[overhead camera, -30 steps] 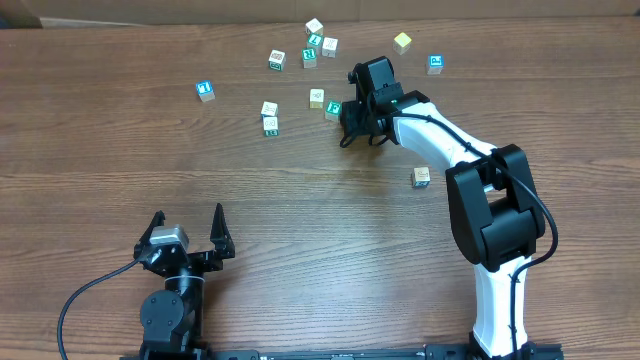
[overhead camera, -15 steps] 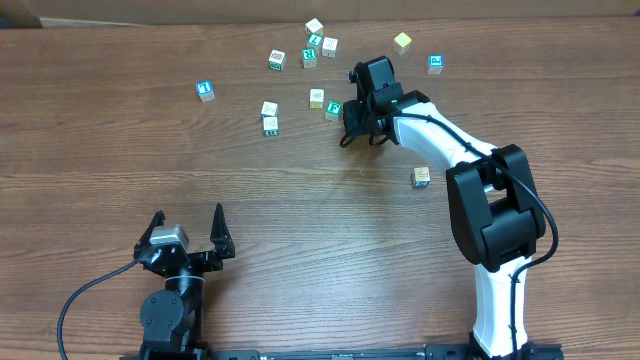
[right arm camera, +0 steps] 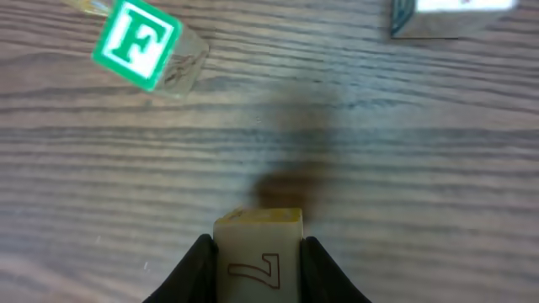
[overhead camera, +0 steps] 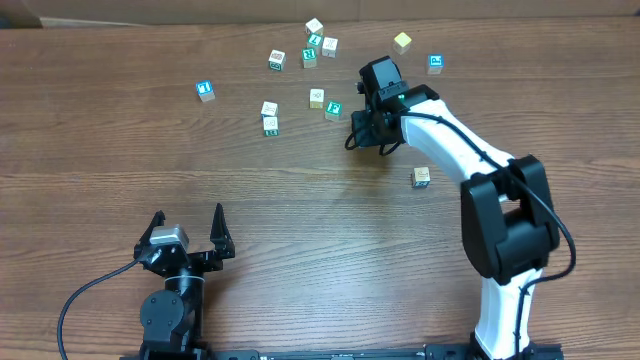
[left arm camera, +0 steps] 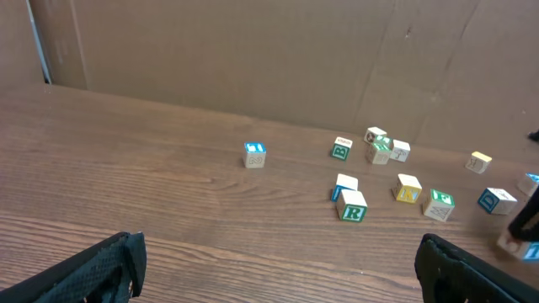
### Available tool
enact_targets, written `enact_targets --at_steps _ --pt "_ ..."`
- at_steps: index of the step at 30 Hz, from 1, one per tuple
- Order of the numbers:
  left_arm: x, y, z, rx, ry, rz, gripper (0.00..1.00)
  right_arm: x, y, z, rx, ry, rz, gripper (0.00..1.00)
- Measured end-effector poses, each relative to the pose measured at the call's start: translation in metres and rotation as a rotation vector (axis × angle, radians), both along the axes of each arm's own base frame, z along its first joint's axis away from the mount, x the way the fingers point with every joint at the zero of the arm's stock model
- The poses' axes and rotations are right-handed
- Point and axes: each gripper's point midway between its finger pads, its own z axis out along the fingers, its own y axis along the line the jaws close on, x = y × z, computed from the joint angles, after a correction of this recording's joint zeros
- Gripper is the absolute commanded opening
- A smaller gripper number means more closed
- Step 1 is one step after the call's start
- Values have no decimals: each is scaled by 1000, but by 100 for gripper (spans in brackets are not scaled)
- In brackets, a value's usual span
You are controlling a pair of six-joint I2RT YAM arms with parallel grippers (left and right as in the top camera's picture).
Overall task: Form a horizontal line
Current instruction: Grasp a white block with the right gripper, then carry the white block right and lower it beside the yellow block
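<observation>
the right gripper [right arm camera: 258, 268] is clamped on a cream cube [right arm camera: 258, 229] marked 7, over the table [overhead camera: 300, 220], with the green f cube [right arm camera: 139, 46] near it, up and left. the other cubes [overhead camera: 309, 57] lie scattered, not yet in a line. the left gripper [overhead camera: 188, 215] rests well apart, jaws spread.

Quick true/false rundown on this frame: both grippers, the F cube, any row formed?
1. The right gripper is shut on the 7 cube. True.
2. The left gripper is shut on a cube. False: it is open and empty, away from every cube.
3. The F cube lies on the table, apart from the 7 cube. True.
4. Four cubes touch in a straight row. False: the cubes lie scattered, with no such row.
</observation>
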Motion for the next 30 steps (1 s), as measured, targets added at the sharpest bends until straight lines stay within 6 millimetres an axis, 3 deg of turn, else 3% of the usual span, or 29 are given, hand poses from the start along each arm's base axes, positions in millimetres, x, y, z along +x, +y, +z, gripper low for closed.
enact_targets --at_steps 7,13,22,30 --pt "0 0 0 0 0 0 100 -14 -5 47 14 -31 -5 22" --pt "0 0 0 0 0 0 99 -39 -15 71 -1 8 -4 22" --pt "0 0 0 0 0 0 99 -64 -26 60 -40 116 -18 22" --pt "0 0 0 0 0 0 99 -90 -37 22 -79 203 -37 22"
